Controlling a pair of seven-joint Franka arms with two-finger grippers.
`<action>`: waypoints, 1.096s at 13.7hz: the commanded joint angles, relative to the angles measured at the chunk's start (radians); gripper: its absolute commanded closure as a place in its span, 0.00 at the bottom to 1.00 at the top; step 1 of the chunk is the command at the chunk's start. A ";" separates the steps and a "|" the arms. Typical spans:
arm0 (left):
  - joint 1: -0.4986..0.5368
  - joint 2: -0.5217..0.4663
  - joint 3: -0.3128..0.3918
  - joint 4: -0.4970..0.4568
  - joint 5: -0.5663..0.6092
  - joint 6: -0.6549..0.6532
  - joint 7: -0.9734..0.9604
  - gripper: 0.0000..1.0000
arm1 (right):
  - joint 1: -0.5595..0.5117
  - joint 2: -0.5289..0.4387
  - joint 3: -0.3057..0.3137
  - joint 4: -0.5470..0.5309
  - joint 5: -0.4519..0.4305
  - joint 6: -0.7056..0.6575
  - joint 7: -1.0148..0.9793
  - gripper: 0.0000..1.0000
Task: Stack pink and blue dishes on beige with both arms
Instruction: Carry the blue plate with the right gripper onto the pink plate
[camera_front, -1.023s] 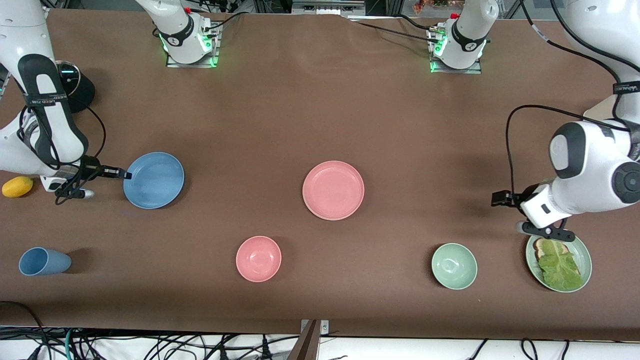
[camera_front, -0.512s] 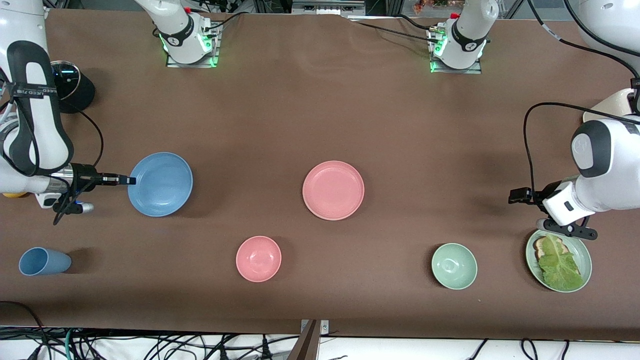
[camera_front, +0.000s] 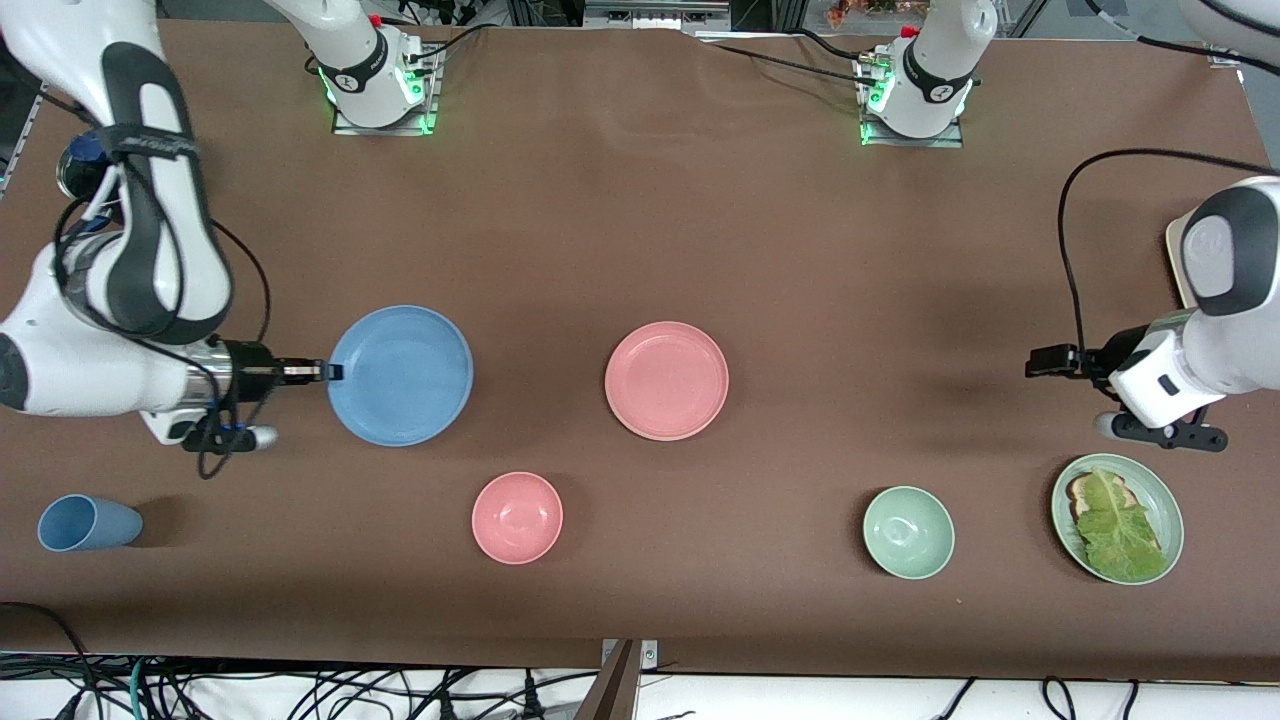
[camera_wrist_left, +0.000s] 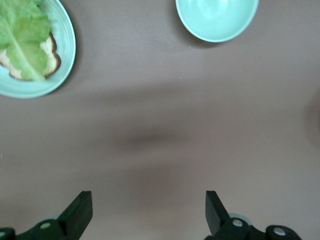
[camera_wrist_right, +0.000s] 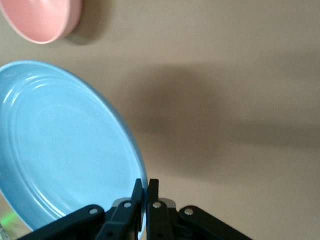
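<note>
You see two bulky white arms (camera_front: 110, 360) with dark grey joint caps (camera_front: 1215, 248), looping black cables (camera_front: 1075, 230), slim black grippers (camera_front: 1045, 360), and green-lit bases (camera_front: 375, 85) along the frame's top.

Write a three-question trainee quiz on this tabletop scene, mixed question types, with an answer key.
1. True or false: the right end effector is shut on the rim of the blue plate.
2. Multiple choice: the left end effector is A) gripping the pink plate, B) open with nothing in it, C) holding the green bowl.
3. Fill in: the plate with lettuce lies toward the ____ arm's end of the table.

Key: 1 true; 2 B; 3 left.
</note>
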 joint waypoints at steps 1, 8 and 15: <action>-0.007 -0.011 -0.008 0.103 0.011 -0.137 -0.096 0.00 | 0.126 0.004 -0.011 0.023 -0.009 -0.003 0.192 1.00; -0.009 -0.109 -0.014 0.103 0.018 -0.202 -0.108 0.00 | 0.395 0.117 -0.012 0.023 -0.018 0.303 0.534 1.00; -0.001 -0.246 -0.036 0.077 0.012 -0.276 -0.093 0.00 | 0.504 0.185 -0.012 0.023 -0.032 0.389 0.637 1.00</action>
